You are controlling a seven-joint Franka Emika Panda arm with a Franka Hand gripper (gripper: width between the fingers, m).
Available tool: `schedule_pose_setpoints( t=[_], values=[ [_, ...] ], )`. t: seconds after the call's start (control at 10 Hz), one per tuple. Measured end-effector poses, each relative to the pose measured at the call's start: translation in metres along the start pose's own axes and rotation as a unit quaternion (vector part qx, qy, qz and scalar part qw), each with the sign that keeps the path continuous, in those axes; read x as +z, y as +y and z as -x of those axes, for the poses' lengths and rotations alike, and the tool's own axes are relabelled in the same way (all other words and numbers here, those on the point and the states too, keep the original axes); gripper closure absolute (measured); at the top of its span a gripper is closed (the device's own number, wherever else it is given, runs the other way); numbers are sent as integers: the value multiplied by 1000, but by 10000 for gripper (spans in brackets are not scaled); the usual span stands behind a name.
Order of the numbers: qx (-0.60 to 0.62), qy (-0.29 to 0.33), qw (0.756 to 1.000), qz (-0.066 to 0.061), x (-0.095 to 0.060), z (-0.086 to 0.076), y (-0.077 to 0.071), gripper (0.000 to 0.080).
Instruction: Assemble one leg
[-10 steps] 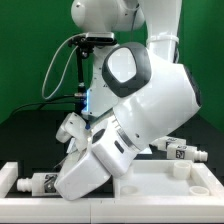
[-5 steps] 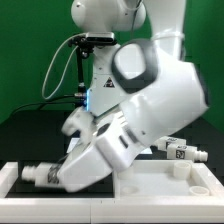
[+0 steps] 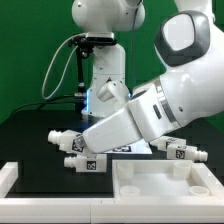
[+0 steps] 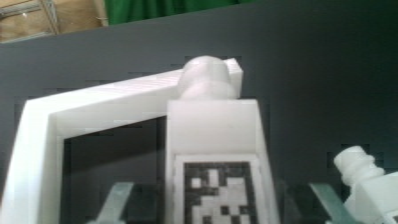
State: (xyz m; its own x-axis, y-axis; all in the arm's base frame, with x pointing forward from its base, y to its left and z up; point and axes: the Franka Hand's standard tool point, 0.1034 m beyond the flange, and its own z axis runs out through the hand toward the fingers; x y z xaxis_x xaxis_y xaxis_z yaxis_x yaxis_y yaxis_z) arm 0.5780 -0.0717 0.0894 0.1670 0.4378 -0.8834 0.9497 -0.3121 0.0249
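Note:
A white leg (image 3: pixel 86 162) with a black-and-white tag lies low over the black table at the exterior view's left. My gripper (image 3: pixel 66 141) holds it at the end of the big white arm. In the wrist view the leg (image 4: pixel 217 130) runs away from the camera, rounded tip at the far end, tag facing up. My gripper (image 4: pixel 221 205) straddles it. The fingers (image 4: pixel 118 202) have closed on the leg and hold it.
A second tagged leg (image 3: pixel 181 150) lies at the exterior view's right. A white walled frame (image 3: pixel 118 172) runs along the front, and its rim (image 4: pixel 43 130) sits beside the leg in the wrist view. Another white part (image 4: pixel 361 168) is close by.
The arm has swung up and toward the exterior view's right, uncovering the table. The leg seen at the front left now shows farther right and back, in the gripper.

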Motion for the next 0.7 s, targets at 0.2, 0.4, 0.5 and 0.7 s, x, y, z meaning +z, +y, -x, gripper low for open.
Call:
schedule_pose_setpoints(
  t=[0.2, 0.4, 0.5, 0.7],
  values=[
    [7, 65, 998, 15, -4, 0, 11, 515],
    [48, 90, 994, -40, -16, 11, -2, 515],
    [81, 115, 986, -88, -39, 18, -6, 515],
    [145, 163, 964, -149, -72, 27, -3, 515]
  ],
)
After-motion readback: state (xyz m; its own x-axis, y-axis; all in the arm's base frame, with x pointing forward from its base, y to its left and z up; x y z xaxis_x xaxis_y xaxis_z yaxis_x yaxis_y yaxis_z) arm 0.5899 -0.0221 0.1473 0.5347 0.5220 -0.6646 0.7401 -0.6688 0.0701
